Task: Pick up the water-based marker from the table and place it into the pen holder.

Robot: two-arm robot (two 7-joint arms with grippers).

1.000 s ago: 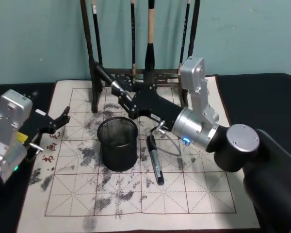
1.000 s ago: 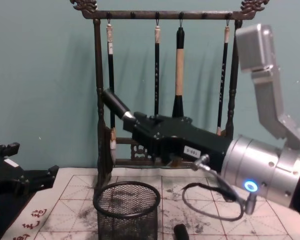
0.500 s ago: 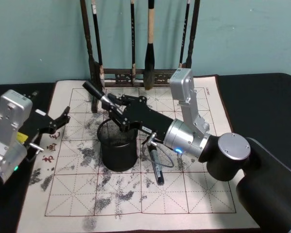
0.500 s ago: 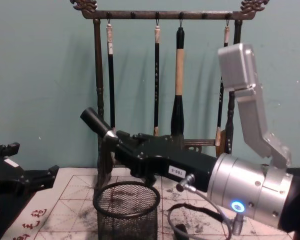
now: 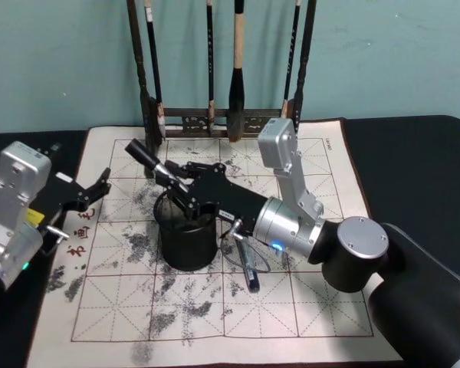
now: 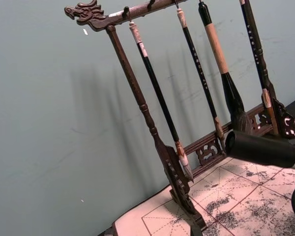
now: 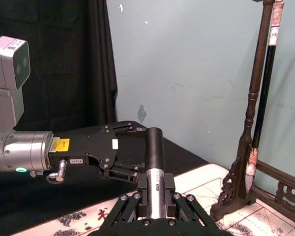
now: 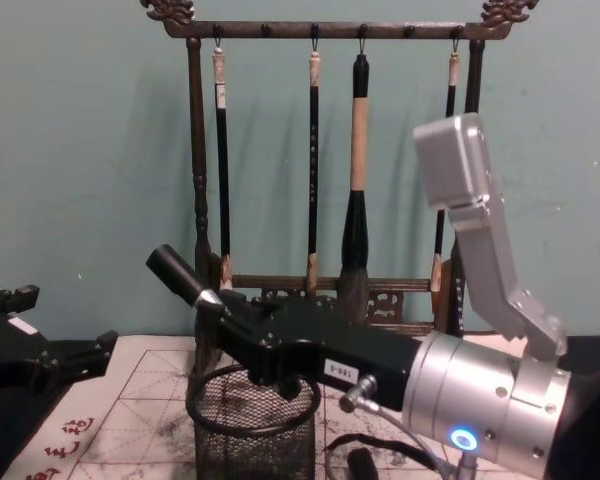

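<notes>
Water-based marker (image 5: 147, 158) pinched in right gripper (image 5: 176, 181), tilted just above pen holder (image 5: 185, 247) rim; released at this slant, it may tip outside; left gripper (image 5: 98, 192) spread, parked left of pen holder.

Your pen holder (image 5: 185, 244) stands on the mat (image 5: 307, 307), brush rack (image 5: 215, 119) behind, a pen (image 5: 248, 270) lying just to its right (the right gripper (image 5: 170, 175) grips the marker (image 5: 142, 152) above its rim).

Black on cream.
Your marker (image 5: 145, 156) is black with silver; pen holder (image 5: 185, 247) black mesh; mat (image 5: 314, 307) cream, gridded, grey-smudged.
</notes>
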